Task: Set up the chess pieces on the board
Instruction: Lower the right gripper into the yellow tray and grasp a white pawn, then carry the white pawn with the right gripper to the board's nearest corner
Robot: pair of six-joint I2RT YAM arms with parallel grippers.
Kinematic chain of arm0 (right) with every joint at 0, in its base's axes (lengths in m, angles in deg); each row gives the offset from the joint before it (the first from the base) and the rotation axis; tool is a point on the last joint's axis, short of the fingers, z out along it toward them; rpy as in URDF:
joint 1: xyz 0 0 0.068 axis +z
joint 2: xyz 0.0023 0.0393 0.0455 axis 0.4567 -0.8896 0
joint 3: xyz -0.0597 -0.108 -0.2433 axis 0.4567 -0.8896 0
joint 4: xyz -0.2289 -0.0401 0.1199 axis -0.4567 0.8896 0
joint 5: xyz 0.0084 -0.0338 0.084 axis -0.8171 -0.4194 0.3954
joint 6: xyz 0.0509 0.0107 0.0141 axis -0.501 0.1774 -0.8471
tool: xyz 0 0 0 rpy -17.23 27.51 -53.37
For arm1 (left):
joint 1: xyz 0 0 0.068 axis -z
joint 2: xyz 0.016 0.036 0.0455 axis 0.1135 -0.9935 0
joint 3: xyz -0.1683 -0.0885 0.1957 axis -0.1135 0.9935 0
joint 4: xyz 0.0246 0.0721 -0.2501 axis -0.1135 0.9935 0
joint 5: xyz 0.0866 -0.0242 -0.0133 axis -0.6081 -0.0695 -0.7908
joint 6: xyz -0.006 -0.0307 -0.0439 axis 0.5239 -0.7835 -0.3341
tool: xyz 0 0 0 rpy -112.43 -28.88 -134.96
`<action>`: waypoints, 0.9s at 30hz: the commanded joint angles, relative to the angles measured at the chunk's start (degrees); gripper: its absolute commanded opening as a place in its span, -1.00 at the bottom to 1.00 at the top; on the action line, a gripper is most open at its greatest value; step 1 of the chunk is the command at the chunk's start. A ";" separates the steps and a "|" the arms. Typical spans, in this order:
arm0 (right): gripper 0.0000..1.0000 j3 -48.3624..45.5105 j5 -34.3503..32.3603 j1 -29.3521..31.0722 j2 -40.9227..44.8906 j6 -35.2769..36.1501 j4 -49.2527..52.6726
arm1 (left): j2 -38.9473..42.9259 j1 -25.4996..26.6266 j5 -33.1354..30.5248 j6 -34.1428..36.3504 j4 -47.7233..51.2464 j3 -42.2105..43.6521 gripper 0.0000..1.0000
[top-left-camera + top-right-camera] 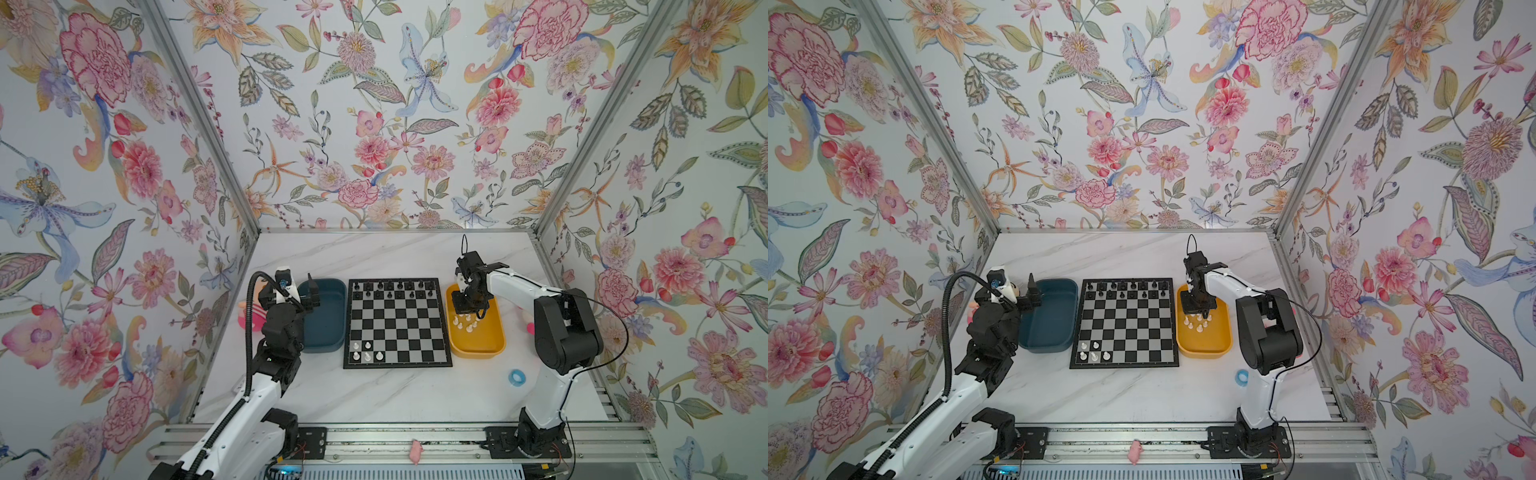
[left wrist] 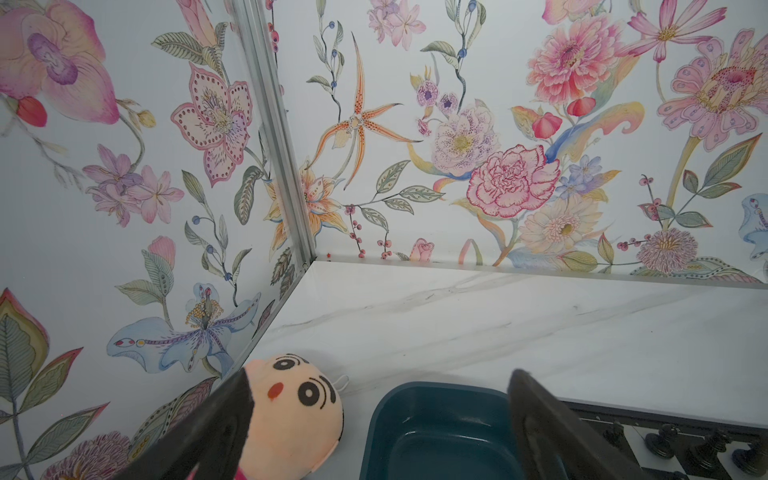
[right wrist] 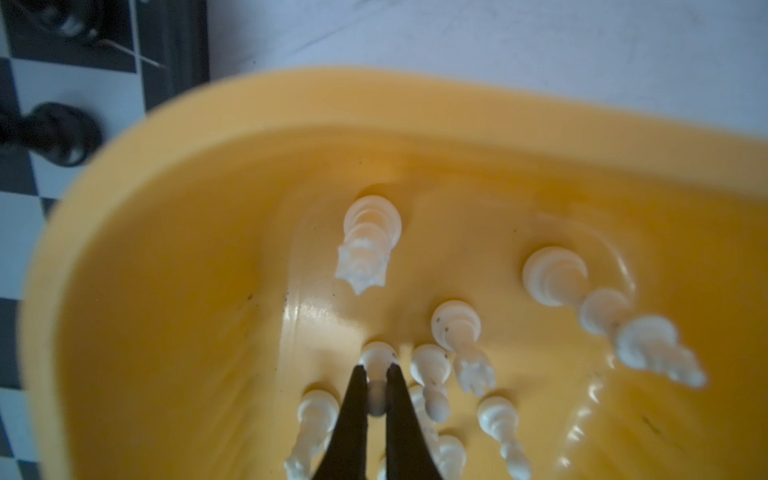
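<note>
Yellow tray (image 1: 478, 351), plastic, on the desk (image 1: 374, 395) just beside the right edge of the board (image 1: 397, 365). Contents: roughly ten white pieces (image 3: 455, 328), pawns and taller men, clustered in its far half and apparently upright.

Right gripper (image 3: 376, 370): lowered into that cluster, clenched on one white chessman (image 3: 377, 356), a small round-headed piece, probably a pawn. Its base looks to be at the tray floor, though the blur leaves that uncertain.

Left gripper (image 2: 380, 374): jaws spread wide and empty, raised at the far left edge of the teal tray (image 2: 415, 399), which shows no pieces inside. A plush doll (image 2: 291, 415) lies by the desk's left edge.

Board, centre of desk: black chessmen (image 1: 390, 289) fill the two far rows. Five white pieces stand at the near left corner, three in the nearest row and two in the row behind.

Step in hand, by judgement: pick-up of the next white piece, grasp made, lift not yet begun.

Next move calls for:
- a straight rise clear of the close neighbours on either side;
- a carry over the tray wall;
- an upright setting on the next vacant square along the near rows.
</note>
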 commanded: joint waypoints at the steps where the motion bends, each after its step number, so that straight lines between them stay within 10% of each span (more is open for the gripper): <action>1: -0.93 1.40 -0.95 0.31 1.16 0.23 2.68 | 1.02 0.68 -0.03 -0.23 -0.32 -0.15 0.94; 27: -0.96 22.35 -5.26 22.85 2.21 -4.00 20.58 | 4.33 0.64 -0.26 1.00 -1.38 3.10 0.95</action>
